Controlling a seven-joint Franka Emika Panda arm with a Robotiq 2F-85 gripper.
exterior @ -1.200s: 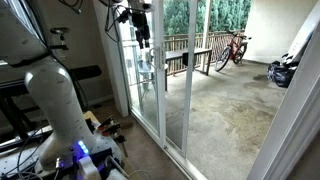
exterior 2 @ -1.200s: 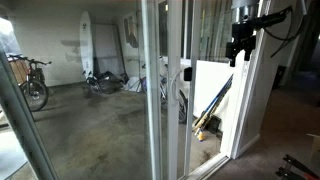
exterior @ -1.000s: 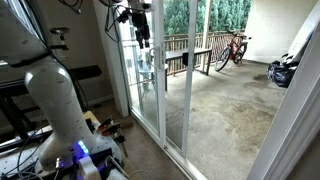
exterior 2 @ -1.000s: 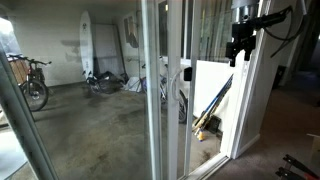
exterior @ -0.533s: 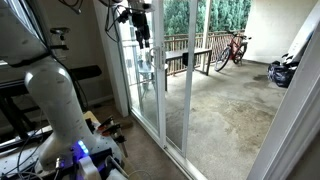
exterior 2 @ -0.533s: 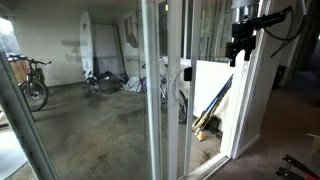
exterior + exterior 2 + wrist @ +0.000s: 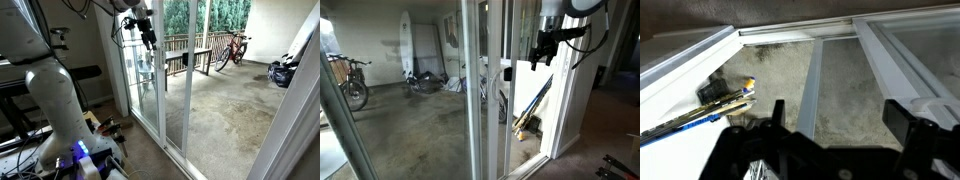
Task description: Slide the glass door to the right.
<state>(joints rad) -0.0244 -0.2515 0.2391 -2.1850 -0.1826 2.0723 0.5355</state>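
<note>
The glass door is a tall white-framed clear panel standing beside a similar pane; in the second exterior view the glass door rises left of my arm. My gripper hangs high up, close in front of the glass, and my gripper sits just right of the white frames. In the wrist view my gripper is open, its dark fingers wide apart with nothing gripped. A white frame rail runs between them, nearer the left finger.
A patio lies beyond the glass with a bicycle, a wooden railing and a dark bag. A surfboard leans on the far wall. A white board and long tools stand by the frame.
My gripper has tilted and moved toward the glass door's frame; in one exterior view it shifted left and slightly down. The door itself has not moved.
</note>
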